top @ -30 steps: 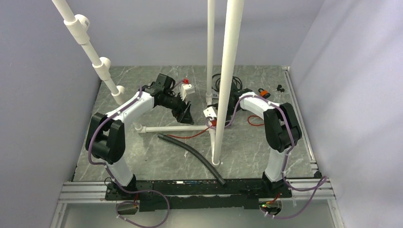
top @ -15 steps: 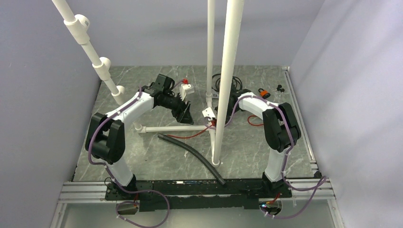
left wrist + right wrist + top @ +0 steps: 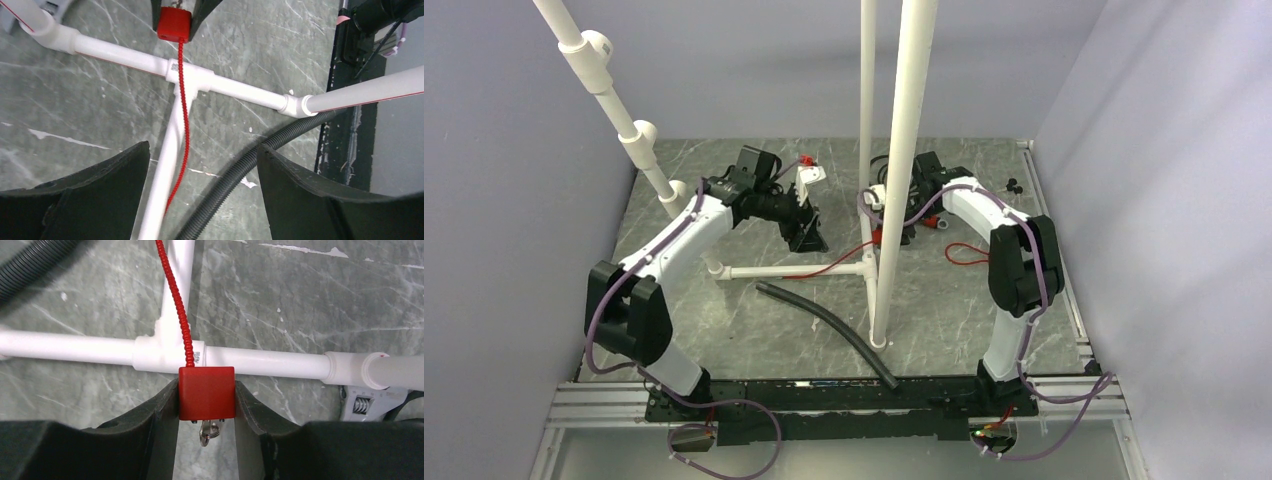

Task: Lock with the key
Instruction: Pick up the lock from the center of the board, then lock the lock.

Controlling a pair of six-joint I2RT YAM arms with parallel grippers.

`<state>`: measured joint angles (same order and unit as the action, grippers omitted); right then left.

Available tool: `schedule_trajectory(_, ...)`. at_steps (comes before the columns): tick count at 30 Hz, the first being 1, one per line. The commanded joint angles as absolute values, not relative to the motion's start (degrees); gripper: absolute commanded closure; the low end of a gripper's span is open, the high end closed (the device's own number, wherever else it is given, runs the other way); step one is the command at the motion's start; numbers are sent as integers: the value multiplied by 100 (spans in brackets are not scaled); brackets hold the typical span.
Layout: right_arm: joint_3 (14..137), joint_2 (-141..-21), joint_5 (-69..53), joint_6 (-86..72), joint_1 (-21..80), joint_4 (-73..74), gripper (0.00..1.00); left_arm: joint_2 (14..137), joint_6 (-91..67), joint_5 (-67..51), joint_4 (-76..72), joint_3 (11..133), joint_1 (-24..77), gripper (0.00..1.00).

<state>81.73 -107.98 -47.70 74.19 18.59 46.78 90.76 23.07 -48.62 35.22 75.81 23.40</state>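
Observation:
A red padlock body (image 3: pixel 206 392) with a silver key (image 3: pixel 206 432) in its keyhole sits between my right gripper's (image 3: pixel 206 405) jaws, which are shut on it. Its red cable (image 3: pixel 175 300) runs away over the white pipe tee (image 3: pixel 167 352). In the top view the right gripper (image 3: pixel 879 235) is at the base of the tall white pipes. My left gripper (image 3: pixel 200 200) is open and empty above the floor pipe and red cable (image 3: pixel 182 125). It faces the lock (image 3: pixel 173 25). In the top view the left gripper (image 3: pixel 809 235) is left of the lock.
A black corrugated hose (image 3: pixel 834 330) lies on the table in front of the pipe frame and shows between the left jaws (image 3: pixel 240 180). Two tall white pipes (image 3: pixel 904 150) rise mid-table. A slanted pipe (image 3: pixel 614 100) stands back left. A red cable (image 3: pixel 964 255) and small parts (image 3: pixel 1014 185) lie right.
The right wrist has risen and turned, bringing the red lock over the pipe junction. The left arm has risen a little, its gripper still open.

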Motion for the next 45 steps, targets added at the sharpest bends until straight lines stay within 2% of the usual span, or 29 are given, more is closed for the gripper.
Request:
schedule_trajectory(1,8614,-10574,-5774,6801,1668,5142,97,8730,2720,-4816,3627,7890,2283,18)
schedule_trajectory(3,8794,-10638,-5984,6673,1574,5414,100,8679,2877,-4806,3704,7941,2262,18)
schedule_trajectory(12,9361,-10724,-6749,6662,1458,6410,100,8547,4411,-4454,4649,8027,2259,22)
schedule_trajectory(26,10143,-11355,-7479,7236,1414,8140,100,8379,6105,-3247,4468,7706,2268,28)
schedule_trajectory(34,10209,-11430,-7635,7205,1415,8288,100,8504,6447,-3201,4476,7640,2423,33)
schedule_trajectory(39,10295,-11500,-7697,7332,1415,8558,100,8486,6355,-3128,4273,7549,2576,53)
schedule_trajectory(41,10227,-11477,-7703,7363,1406,8555,100,8466,6122,-3280,4381,7698,2584,71)
schedule_trajectory(42,10196,-11454,-7692,7390,1397,8555,100,8459,5952,-3417,4464,7828,2584,83)
schedule_trajectory(43,10175,-11440,-7684,7406,1391,8551,95,8448,5750,-3552,4567,7968,2584,95)
schedule_trajectory(44,10165,-11435,-7682,7404,1371,8533,87,8439,5518,-3678,4661,8155,2584,100)
schedule_trajectory(45,10168,-11435,-7686,7392,1344,8523,72,8451,5364,-3816,4812,8322,2582,100)
